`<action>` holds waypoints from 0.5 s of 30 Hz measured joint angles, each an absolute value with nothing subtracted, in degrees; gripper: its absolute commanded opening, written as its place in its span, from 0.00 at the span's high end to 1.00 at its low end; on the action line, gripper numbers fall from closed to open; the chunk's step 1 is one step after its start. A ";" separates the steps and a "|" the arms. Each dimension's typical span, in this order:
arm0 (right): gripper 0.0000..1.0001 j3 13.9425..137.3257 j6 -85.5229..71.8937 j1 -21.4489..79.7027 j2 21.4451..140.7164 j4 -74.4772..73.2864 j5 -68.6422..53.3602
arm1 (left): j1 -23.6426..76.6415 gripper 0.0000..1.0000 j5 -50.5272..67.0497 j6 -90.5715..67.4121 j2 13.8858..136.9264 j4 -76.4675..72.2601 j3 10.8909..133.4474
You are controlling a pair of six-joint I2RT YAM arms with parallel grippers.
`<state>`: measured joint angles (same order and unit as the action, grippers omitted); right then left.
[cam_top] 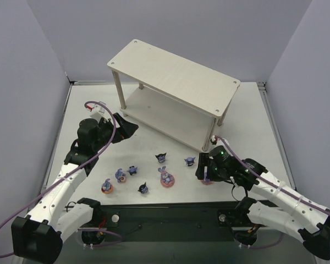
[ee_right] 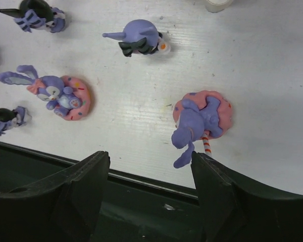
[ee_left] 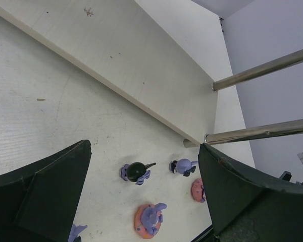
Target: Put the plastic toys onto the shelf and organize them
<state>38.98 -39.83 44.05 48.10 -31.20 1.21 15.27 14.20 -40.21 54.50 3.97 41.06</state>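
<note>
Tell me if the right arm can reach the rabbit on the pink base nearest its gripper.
Probably yes: the right gripper hangs open right beside that rabbit, and no other toy stands between them.

Both arms reach forward, the left end effector (cam_top: 125, 127) gaping wide, the right end effector (cam_top: 207, 171) angled down low, jaws apart.

shelf boards (cam_top: 173, 74): pale wood, matt, grained
shelf legs (ee_left: 262, 69): polished metal, glossy
rabbit figurine (ee_right: 194, 123): smooth plastic, slight sheen
table (ee_right: 272, 55): white, matt
</note>
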 measured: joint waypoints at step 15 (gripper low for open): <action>0.51 37.50 -42.24 50.74 60.03 -31.57 15.94 | 15.14 0.03 14.41 -40.38 54.54 3.68 41.06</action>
<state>37.50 -42.24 50.74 60.03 -31.57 15.94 15.14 14.41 -40.38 54.54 3.68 41.06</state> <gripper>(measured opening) 0.540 0.974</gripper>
